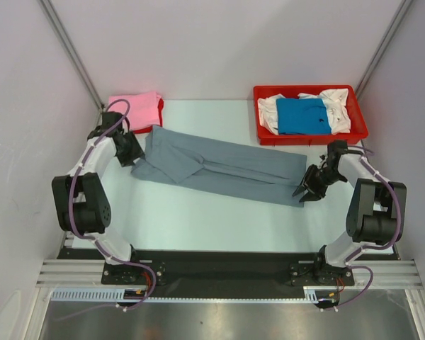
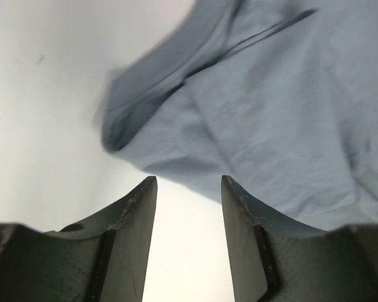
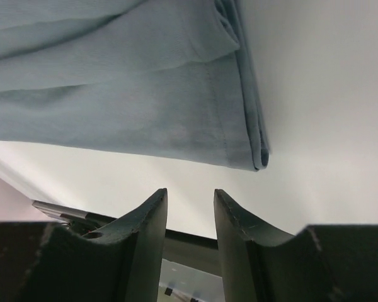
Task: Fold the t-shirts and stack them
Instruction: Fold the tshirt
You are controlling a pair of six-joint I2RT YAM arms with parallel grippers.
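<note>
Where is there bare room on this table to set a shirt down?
Widest: the table strip between the grey shirt and the near edge. Smaller: far centre, between the pink shirt and the tray. Crowded at the grey shirt's ends.

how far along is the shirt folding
Done: a pink shirt lies folded at the back left. In hand: the grey shirt is folded lengthwise into a long strip; left gripper and right gripper are open at its ends, gripping nothing. Left: folding it shorter, stacking it, then the blue shirt and white shirt in the tray.
</note>
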